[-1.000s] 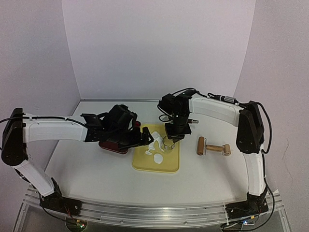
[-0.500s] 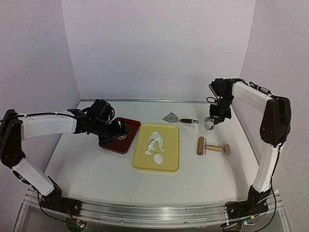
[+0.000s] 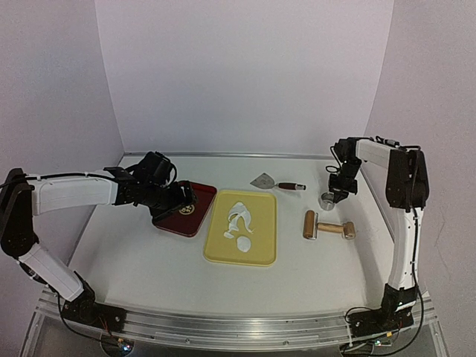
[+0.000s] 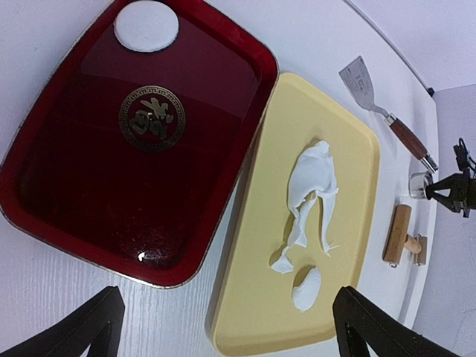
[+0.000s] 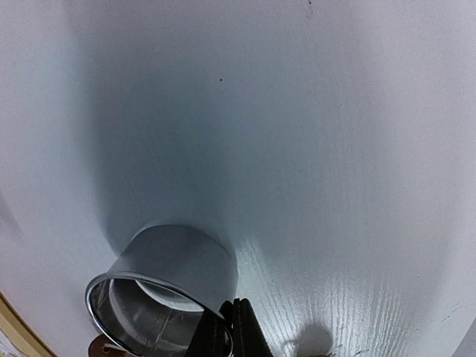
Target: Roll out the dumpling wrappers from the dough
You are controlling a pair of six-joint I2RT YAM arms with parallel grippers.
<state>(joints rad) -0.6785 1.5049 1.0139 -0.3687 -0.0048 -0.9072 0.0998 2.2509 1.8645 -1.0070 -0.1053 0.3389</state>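
Note:
The dough [image 3: 239, 215] [image 4: 313, 184], a thin torn white sheet, lies on the yellow board [image 3: 260, 249] [image 4: 349, 126]. One small dumpling wrapper [image 3: 243, 243] [image 4: 306, 288] lies below it on the board. Another wrapper [image 4: 146, 26] rests in the red tray's far corner. My left gripper [image 3: 186, 202] [image 4: 223, 335] hovers open over the red tray [image 3: 195, 219] [image 4: 89, 193], holding nothing. My right gripper [image 3: 332, 192] [image 5: 234, 327] is shut on the rim of the shiny ring cutter [image 3: 327, 199] [image 5: 175, 271] [image 4: 420, 184], which stands on the table at the right.
A metal spatula [image 3: 271, 182] [image 4: 375, 100] with a brown handle lies behind the board. A wooden rolling pin [image 3: 327, 227] [image 4: 398, 234] lies to the right of the board, just in front of the cutter. Purple walls enclose the table.
My right arm carried the ring cutter from the board to the table's right side and lowered it there. My left arm drew back from the board to over the red tray.

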